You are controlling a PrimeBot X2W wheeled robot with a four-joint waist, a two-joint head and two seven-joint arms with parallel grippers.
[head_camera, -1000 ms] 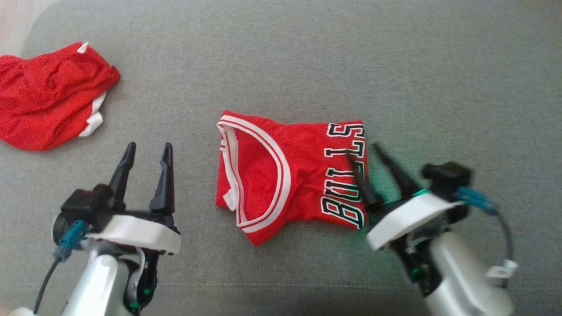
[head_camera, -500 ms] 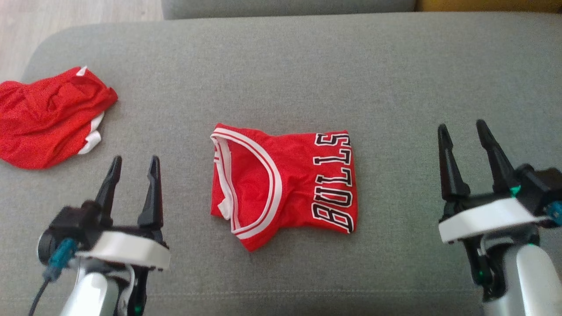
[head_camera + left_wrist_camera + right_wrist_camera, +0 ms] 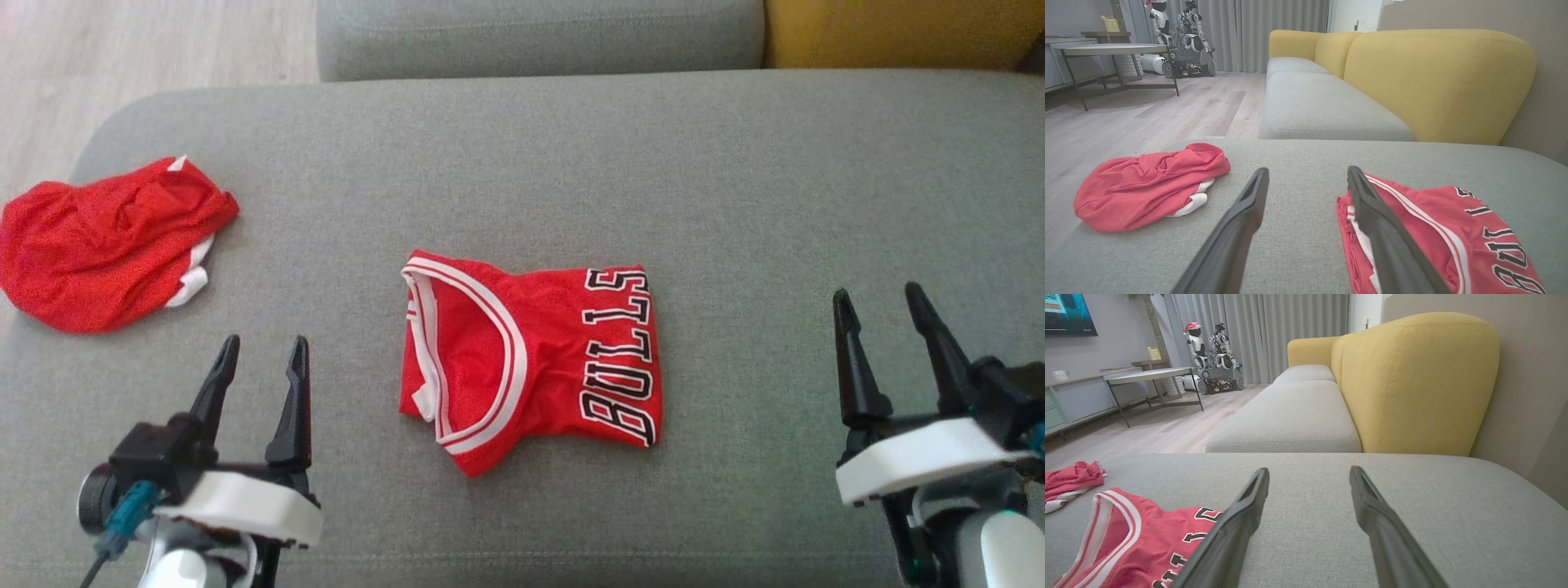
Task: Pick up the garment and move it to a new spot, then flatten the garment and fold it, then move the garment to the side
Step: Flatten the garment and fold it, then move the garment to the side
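The garment (image 3: 531,355) is a red jersey with white trim and black BULLS lettering, folded into a compact rectangle in the middle of the grey cushion (image 3: 522,163). It also appears at the lower right of the left wrist view as the garment (image 3: 1437,228) and at the lower left of the right wrist view as the garment (image 3: 1135,543). My left gripper (image 3: 263,353) stands open at the lower left, apart from the jersey, holding nothing. My right gripper (image 3: 878,296) stands open at the lower right, well clear of the jersey's right edge, also holding nothing.
A second red garment (image 3: 106,241) lies crumpled at the cushion's left end, near its edge. Beyond the cushion are another grey seat (image 3: 539,37) and a yellow backrest (image 3: 898,33). Wooden floor (image 3: 147,57) lies at the far left.
My right gripper has drawn back from the jersey's lettered edge to the lower right. The left gripper sits a little higher. The head view has tilted up, shifting the whole scene downward.
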